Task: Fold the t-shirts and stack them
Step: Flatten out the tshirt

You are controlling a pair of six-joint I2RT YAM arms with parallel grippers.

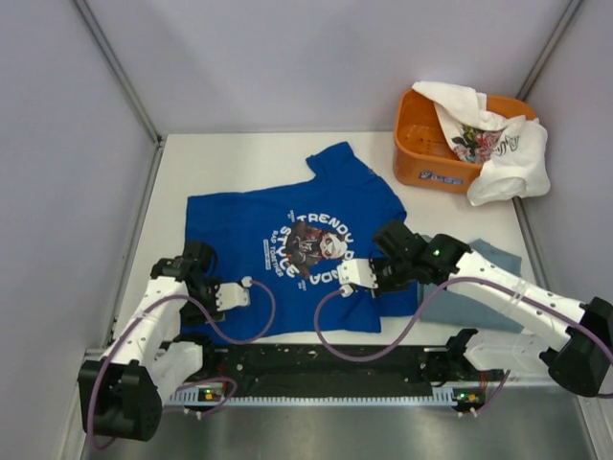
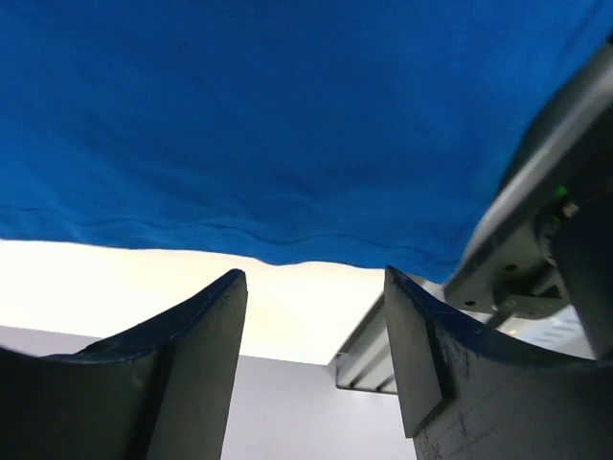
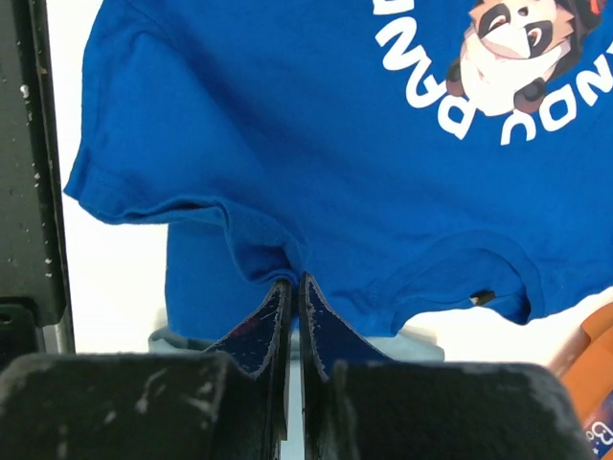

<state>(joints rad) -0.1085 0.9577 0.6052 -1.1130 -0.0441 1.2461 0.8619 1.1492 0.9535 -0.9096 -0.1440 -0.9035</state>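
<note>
- Left gripper [image 2: 314, 280]: jaws spread just short of the royal-blue t-shirt [image 1: 287, 216] hem, holding nothing. It should grip that near corner before any fold.
- Right gripper [image 3: 292, 280]: jaws pressed together, pinching bunched blue cloth mid-table. Lift low and evenly.
- Grey-blue t-shirt [image 1: 484, 287] is half hidden beneath that arm; white t-shirt [image 1: 498, 153] drapes over the orange basket [image 1: 421, 163].

The right gripper [image 3: 292, 281] has its jaws pressed together, pinching a puckered fold of the royal-blue t-shirt [image 3: 287, 144] at its shoulder. The shirt's white lettering and cartoon animal face [image 3: 512, 43] sit at upper right. A grey-blue cloth [image 3: 421, 342] peeks from under the shirt on the white table [image 3: 115, 278], and an orange basket [image 3: 596, 383] corner shows at lower right.
</note>
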